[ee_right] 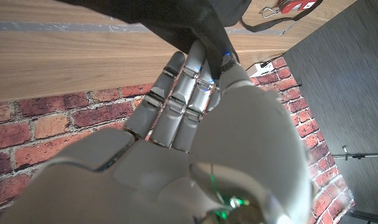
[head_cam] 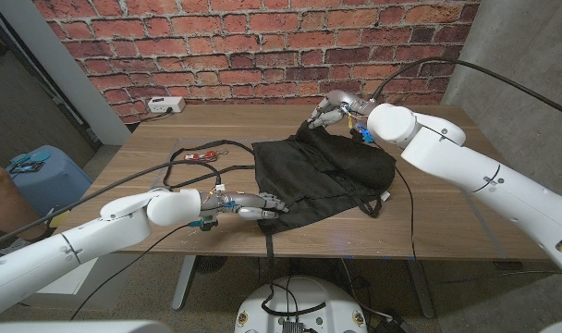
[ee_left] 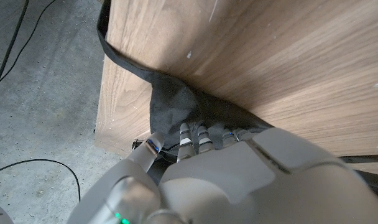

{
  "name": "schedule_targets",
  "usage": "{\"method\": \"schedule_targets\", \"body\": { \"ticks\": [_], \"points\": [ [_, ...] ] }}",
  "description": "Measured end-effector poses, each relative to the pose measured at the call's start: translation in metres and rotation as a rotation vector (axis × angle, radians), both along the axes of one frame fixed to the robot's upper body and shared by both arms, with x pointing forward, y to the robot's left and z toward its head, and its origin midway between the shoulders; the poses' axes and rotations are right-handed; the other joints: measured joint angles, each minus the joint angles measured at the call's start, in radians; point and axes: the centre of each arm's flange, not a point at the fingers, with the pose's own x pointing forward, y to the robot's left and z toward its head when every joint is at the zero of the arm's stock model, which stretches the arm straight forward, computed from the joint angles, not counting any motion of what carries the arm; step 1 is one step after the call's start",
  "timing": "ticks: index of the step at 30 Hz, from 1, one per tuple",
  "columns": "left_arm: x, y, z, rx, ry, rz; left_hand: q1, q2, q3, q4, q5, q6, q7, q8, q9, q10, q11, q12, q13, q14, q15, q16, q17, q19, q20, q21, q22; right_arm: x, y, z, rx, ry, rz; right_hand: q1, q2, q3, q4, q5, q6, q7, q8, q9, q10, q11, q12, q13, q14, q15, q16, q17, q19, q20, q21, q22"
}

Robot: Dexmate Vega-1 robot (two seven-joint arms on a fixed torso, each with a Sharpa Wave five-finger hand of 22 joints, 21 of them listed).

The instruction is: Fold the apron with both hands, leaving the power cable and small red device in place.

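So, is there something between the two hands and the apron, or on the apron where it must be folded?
Nothing visible is in the way. The left hand already touches the apron at its near edge, and the right hand pinches its far corner. The cable and red device lie beside the apron, on the robot's left.

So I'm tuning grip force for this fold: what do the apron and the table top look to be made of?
The apron looks like thin woven cloth, matte black: it creases, bunches, and drapes limply where the right hand pinches its far corner and the left hand touches its near edge. The table looks like wood or wood veneer, smooth satin, with straight grain; which of the two cannot be told.
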Motion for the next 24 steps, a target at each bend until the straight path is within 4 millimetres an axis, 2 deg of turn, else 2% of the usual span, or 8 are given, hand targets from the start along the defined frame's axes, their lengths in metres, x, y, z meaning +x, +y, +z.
{"method": "schedule_targets", "body": {
  "ticks": [10, 19, 24],
  "points": [
    [0.001, 0.000, 0.000, -0.001, -0.001, -0.006, 0.000, 0.000, 0.004, -0.004, 0.000, 0.000, 0.000, 0.000, 0.000, 0.000, 0.000, 0.000, 0.000, 0.006, -0.005, 0.000, 0.000, 0.000, 0.000, 0.000, 0.000, -0.002, 0.011, -0.012, -0.006, 0.022, 0.014, 0.003, 0.003, -0.004, 0.004, 0.000, 0.000, 0.000, 0.000, 0.000, 0.000, 0.000, -0.003, 0.002, 0.002, 0.001, -0.008, 0.000, 0.000, 0.000, 0.000, 0.000],
    [0.001, -0.001, 0.000, -0.006, -0.002, -0.009, 0.008, 0.000, 0.004, -0.004, 0.000, 0.000, 0.000, 0.000, 0.000, 0.000, 0.000, 0.000, 0.000, 0.005, -0.005, 0.000, 0.000, 0.000, 0.000, 0.000, 0.000, 0.005, 0.019, -0.023, -0.009, 0.058, 0.012, 0.009, 0.001, -0.004, 0.004, 0.000, 0.000, 0.000, 0.000, 0.000, -0.002, 0.002, -0.003, 0.002, 0.002, 0.001, -0.013, 0.005, -0.001, 0.001, 0.000, 0.000],
    [0.001, -0.002, -0.001, -0.014, -0.003, -0.010, 0.008, 0.000, 0.004, -0.004, 0.000, -0.005, -0.005, 0.000, 0.000, 0.000, 0.000, 0.000, 0.000, 0.005, -0.005, 0.000, 0.000, 0.000, 0.000, 0.000, 0.000, 0.007, 0.022, -0.029, -0.009, 0.080, 0.012, 0.009, 0.001, -0.004, 0.004, 0.000, 0.000, 0.000, -0.009, 0.000, -0.002, 0.002, -0.003, 0.005, 0.002, 0.002, -0.017, 0.005, -0.004, 0.004, 0.000, 0.000]
  ]
}}
